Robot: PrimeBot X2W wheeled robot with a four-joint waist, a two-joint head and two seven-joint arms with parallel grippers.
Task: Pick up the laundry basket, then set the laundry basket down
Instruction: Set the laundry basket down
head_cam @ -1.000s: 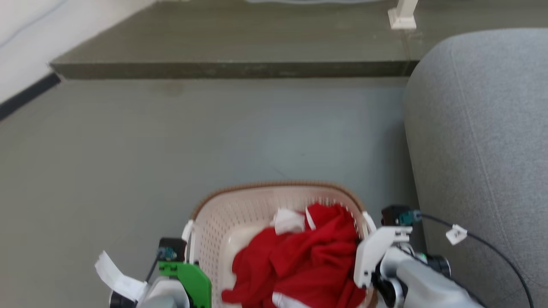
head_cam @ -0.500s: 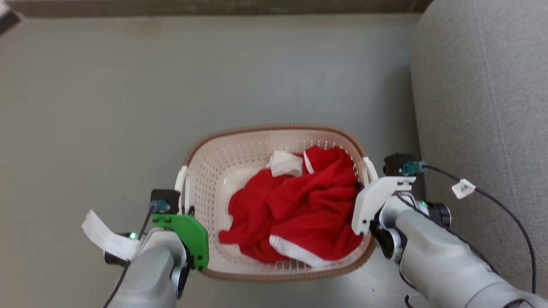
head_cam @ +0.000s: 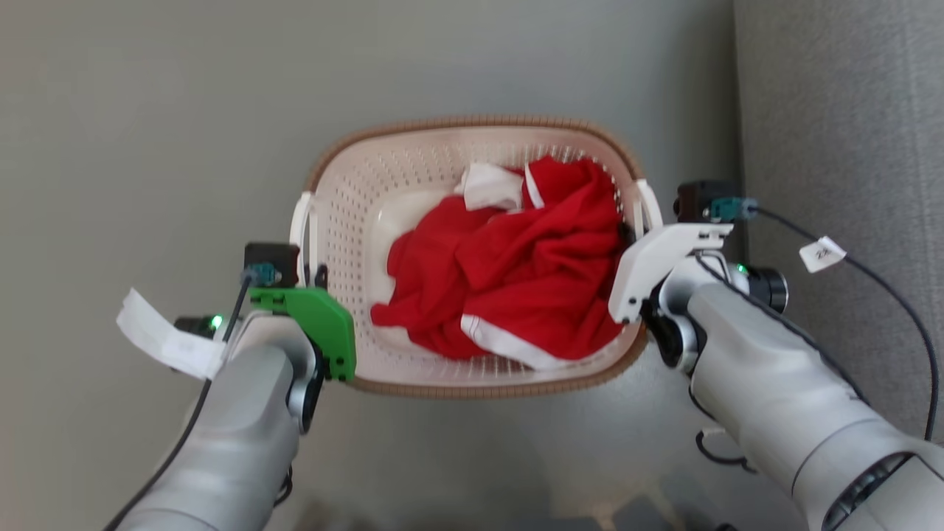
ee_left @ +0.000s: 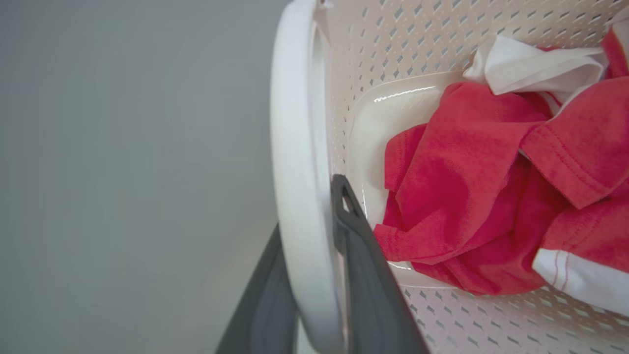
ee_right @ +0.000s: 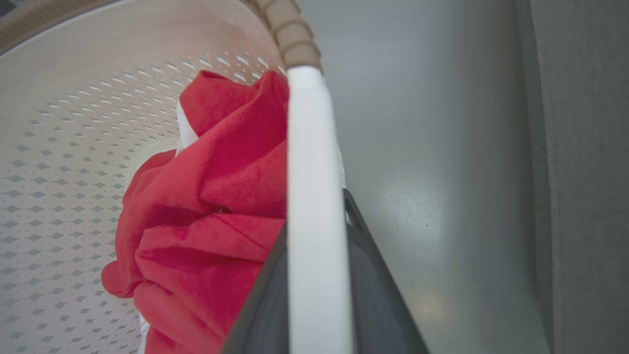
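The laundry basket (head_cam: 472,122), cream and perforated with a brown woven-look rim, hangs between my two arms over the grey floor. A crumpled red garment with white trim (head_cam: 516,273) lies inside it. My left gripper (head_cam: 316,276) is shut on the basket's left white handle (ee_left: 295,172), one dark finger outside the basket and one inside (ee_left: 354,236). My right gripper (head_cam: 628,237) is shut on the right white handle (ee_right: 314,196), which runs between its two fingers (ee_right: 363,255). I cannot tell whether the basket's base touches the floor.
A grey upholstered sofa (head_cam: 848,110) stands close along the right, just past my right arm. Grey floor (head_cam: 147,147) stretches to the left and beyond the basket. A black cable with a white tag (head_cam: 822,254) hangs from my right wrist.
The head view has tilted down, so the step and wall at the back have left the picture and the basket sits higher in it. The basket looks slightly larger. Both grippers keep hold of the handles.
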